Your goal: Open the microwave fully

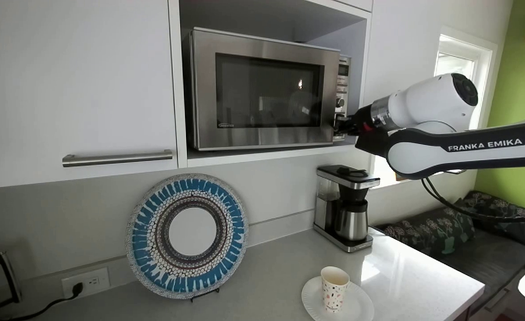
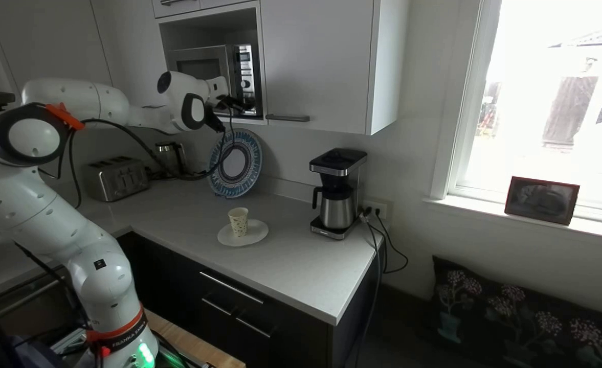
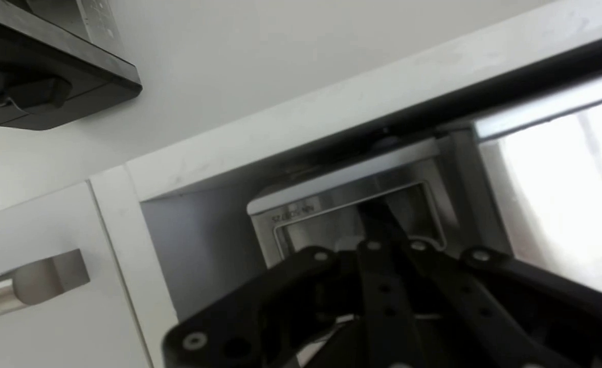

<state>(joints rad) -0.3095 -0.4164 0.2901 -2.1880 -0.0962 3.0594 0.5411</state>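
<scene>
The microwave (image 1: 269, 93) is a large steel box with a dark glass door window, sitting in an open cabinet niche. It also shows in an exterior view (image 2: 201, 55) and the wrist view (image 3: 301, 204). Its door looks slightly ajar, with the free right edge standing out in front of the button panel (image 1: 343, 80). My gripper (image 1: 339, 126) is at the lower part of the panel, beside the door's free edge; it also shows at the panel in an exterior view (image 2: 240, 105). In the wrist view the gripper's fingers (image 3: 381, 220) are together over the panel, holding nothing visible. Whether they touch it is unclear.
Cabinet walls and a shelf edge (image 1: 271, 156) frame the microwave closely. A cabinet handle (image 2: 288, 118) is right of the niche. Below, a coffee maker (image 1: 351, 218), a patterned round plate (image 1: 233, 236) and a paper cup (image 1: 335, 292) on a white plate stand on the counter.
</scene>
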